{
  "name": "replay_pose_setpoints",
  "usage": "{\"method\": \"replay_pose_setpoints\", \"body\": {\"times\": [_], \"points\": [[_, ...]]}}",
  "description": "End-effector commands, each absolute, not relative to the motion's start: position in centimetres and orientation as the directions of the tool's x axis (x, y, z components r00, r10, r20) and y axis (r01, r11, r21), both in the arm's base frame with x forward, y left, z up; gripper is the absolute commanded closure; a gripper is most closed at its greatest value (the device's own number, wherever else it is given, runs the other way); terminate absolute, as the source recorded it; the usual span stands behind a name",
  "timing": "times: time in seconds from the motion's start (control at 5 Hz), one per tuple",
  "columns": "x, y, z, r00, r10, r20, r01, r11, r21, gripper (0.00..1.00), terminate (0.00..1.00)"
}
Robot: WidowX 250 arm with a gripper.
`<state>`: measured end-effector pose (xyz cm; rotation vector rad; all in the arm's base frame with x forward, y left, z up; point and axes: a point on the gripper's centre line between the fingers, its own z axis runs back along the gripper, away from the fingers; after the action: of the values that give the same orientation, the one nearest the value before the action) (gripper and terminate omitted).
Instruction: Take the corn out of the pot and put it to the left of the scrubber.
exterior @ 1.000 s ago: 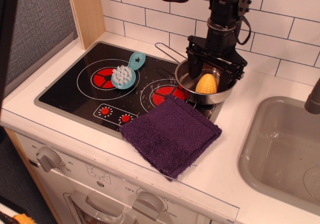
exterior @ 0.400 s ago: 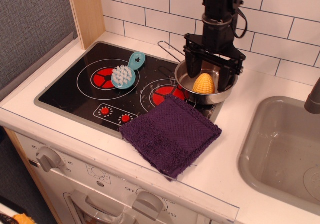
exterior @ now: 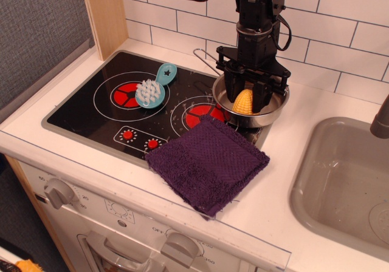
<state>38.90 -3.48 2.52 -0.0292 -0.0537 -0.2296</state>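
Note:
The yellow corn [exterior: 243,104] stands in the shiny steel pot [exterior: 269,115] at the back right edge of the toy hob, beside the right burner. The pot's wire handle [exterior: 203,60] points back left. My gripper [exterior: 246,96] reaches down into the pot from above, with its black fingers [exterior: 233,88] closed in against both sides of the corn, which still rests in the pot. The light-blue scrubber [exterior: 152,90], bristles up, lies on the left burner, well to the left of the pot.
A purple cloth [exterior: 207,163] lies in front of the pot, over the hob's front right corner. The black hob [exterior: 85,105] has bare glass left of the scrubber. A grey sink basin [exterior: 343,181] is at the right. A tiled wall stands behind and a wooden post at the back left.
My gripper has shifted a little to the left over the pot and its fingers have closed in from wide apart onto the corn. The corn has nudged slightly left.

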Motion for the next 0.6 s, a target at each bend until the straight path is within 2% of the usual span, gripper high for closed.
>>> {"method": "replay_pose_setpoints", "body": {"times": [0.0,0.2,0.4], "points": [[40.1,-2.0,7.7,0.957,-0.232,0.171,0.234,0.972,0.008,1.0,0.0],[40.7,1.1,12.2,0.944,-0.154,0.292,0.167,0.986,-0.019,1.0,0.0],[40.2,5.3,13.5,0.949,-0.055,0.309,0.062,0.998,-0.014,1.0,0.0]]}}
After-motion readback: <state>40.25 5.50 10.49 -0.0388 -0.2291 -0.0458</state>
